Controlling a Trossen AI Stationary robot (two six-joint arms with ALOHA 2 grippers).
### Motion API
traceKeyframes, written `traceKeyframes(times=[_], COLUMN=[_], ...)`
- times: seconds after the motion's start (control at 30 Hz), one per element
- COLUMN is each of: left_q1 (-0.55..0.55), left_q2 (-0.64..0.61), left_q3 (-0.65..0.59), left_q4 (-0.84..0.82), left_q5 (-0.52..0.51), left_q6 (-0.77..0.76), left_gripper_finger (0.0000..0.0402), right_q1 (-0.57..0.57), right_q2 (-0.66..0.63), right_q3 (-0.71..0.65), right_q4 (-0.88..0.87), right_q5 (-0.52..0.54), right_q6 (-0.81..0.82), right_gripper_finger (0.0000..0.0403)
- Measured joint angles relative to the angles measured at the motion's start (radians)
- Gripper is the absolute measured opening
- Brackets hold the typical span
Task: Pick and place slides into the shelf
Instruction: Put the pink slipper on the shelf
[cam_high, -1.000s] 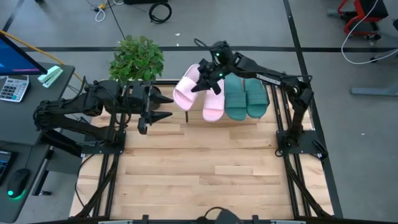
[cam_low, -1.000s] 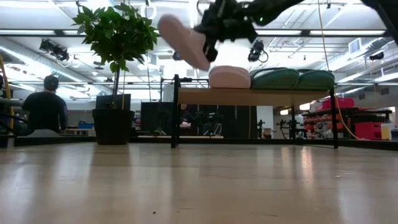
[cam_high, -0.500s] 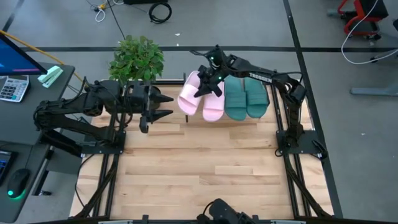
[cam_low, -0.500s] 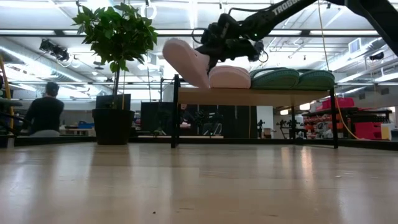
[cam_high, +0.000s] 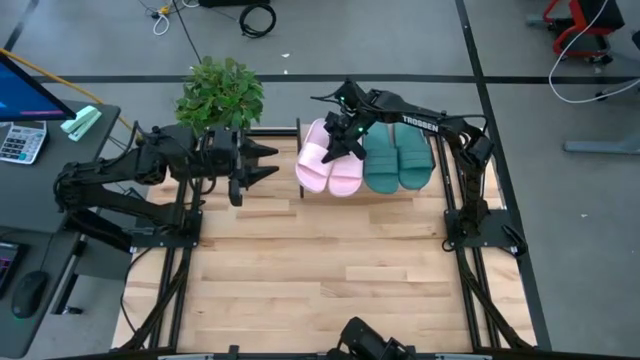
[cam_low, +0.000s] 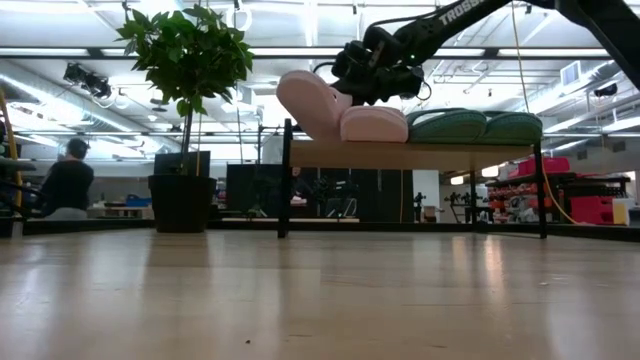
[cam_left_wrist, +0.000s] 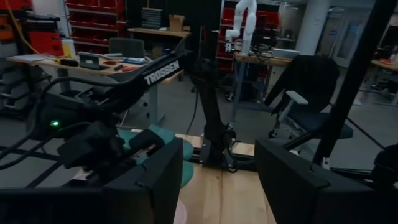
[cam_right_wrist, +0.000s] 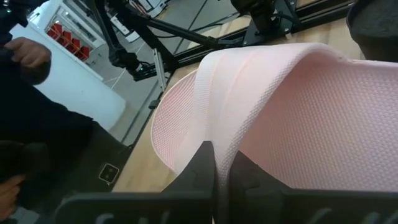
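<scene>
The shelf (cam_low: 410, 154) stands at the table's far middle, with one pale pink slide (cam_low: 372, 123) and two teal slides (cam_low: 445, 125) (cam_low: 510, 127) lying flat on its plank top. Over the shelf's left end a second pink slide (cam_high: 314, 158) (cam_low: 305, 100) hangs tilted, with my right gripper (cam_high: 346, 136) shut on it. Its lower end reaches down to the plank beside the lying pink slide. Left of the shelf my left gripper (cam_high: 268, 162) (cam_left_wrist: 217, 180) stands level and open, with nothing between its fingers. My right gripper pinches the pink slide's ribbed strap (cam_right_wrist: 219, 127) at its edge between its two shut fingers (cam_right_wrist: 202, 165). The fingers slant down from the far right. The slide is tilted steeply, its upper end out past the shelf's left end (cam_low: 290, 88) and its lower end at the plank top.
A potted plant (cam_high: 220, 95) (cam_low: 185, 60) stands just behind the table's far left. Bare wooden tabletop (cam_high: 320, 260) spreads in front of the shelf. A person (cam_low: 68, 180) sits in the room behind, and a hand (cam_right_wrist: 25, 53) shows in the right wrist view.
My right gripper has come down and toward the shelf with the pink slide. The slide has sunk from well above the shelf to its left end, beside the other pink slide, and stays tilted.
</scene>
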Motion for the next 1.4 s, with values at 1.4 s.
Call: traceKeyframes(times=[1.4], left_q1=[0.024], left_q2=[-0.004], left_q3=[0.000], left_q4=[-0.090], left_q5=[0.002], left_q6=[-0.007], left_gripper_finger=[0.0196], right_q1=[0.011], right_q2=[-0.017], right_q3=[-0.001], right_q4=[-0.017], right_q5=[-0.096], right_q6=[0.050], right_gripper_finger=[0.0008])
